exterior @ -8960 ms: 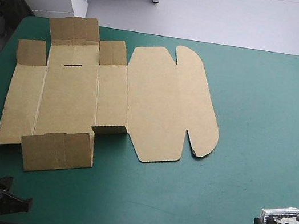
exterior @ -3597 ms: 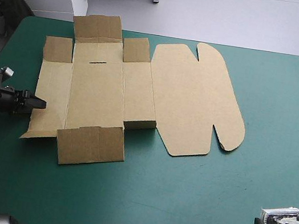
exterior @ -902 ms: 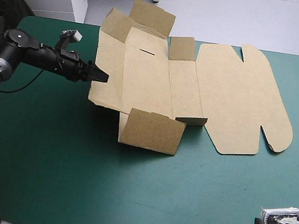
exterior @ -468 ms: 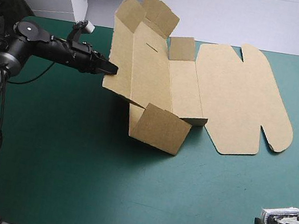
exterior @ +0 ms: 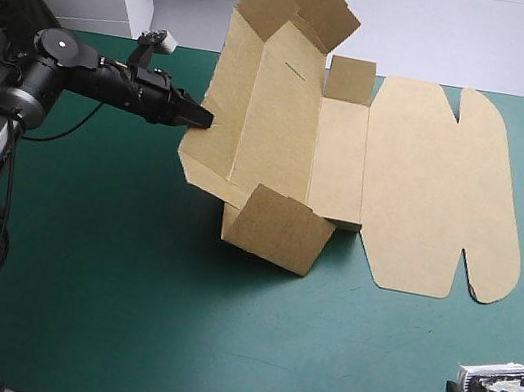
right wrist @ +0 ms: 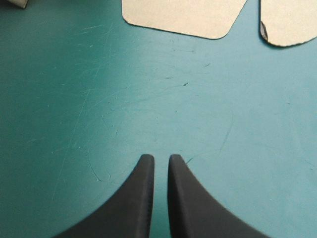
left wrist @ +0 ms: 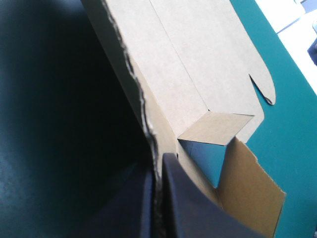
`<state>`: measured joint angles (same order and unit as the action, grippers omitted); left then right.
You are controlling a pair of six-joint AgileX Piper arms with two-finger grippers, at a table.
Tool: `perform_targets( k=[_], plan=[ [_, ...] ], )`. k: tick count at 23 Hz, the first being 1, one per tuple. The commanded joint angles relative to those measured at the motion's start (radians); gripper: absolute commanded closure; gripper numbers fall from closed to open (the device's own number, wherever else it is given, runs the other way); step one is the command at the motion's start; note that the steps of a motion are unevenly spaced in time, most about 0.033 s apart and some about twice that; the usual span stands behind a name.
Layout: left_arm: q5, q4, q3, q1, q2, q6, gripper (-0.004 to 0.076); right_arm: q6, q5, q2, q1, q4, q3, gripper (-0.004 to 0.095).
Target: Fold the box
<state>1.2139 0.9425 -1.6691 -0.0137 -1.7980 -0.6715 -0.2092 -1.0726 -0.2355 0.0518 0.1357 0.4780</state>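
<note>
Brown cut-cardboard box (exterior: 340,159) sits on far half of teal-green table cover (exterior: 119,313), roughly mid-table. Left gripper (exterior: 202,120), black fin-shaped fingers (left wrist: 188,208), is clamped on ragged edge of box's left wall, board pinched right between them. That wall is tipped up off cover. Near end flap (exterior: 272,226) stands up too, far flaps poke up past table's far edge. Rounded lid panel (exterior: 441,187) lies flat to the right. Right gripper (right wrist: 159,158) is slightly open, holding nothing, bare cover under it, lid's edge ahead.
</note>
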Motion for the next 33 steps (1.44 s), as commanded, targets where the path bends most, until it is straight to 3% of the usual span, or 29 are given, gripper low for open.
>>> perform_targets(
  k=[1,7,16,21,33],
  plan=[
    [0.065,0.051,-0.034,-0.006,0.049,-0.002,0.0731,-0.003,0.058,-0.017,0.004,0.002,0.025,0.0819],
    [0.075,0.028,-0.034,-0.006,0.049,-0.002,0.0714,-0.003,0.058,-0.017,0.004,0.002,0.025,0.0819],
    [0.075,-0.04,-0.034,-0.047,0.049,0.034,0.0504,-0.003,0.058,-0.017,0.004,0.002,0.025,0.0819],
    [0.007,-0.171,-0.034,-0.104,0.049,0.119,0.0497,-0.003,0.058,-0.017,0.004,0.002,0.025,0.0819],
    [-0.067,-0.103,-0.034,-0.104,-0.091,0.307,0.0507,-0.003,0.058,-0.017,0.004,0.002,0.025,0.0819]
  ],
)
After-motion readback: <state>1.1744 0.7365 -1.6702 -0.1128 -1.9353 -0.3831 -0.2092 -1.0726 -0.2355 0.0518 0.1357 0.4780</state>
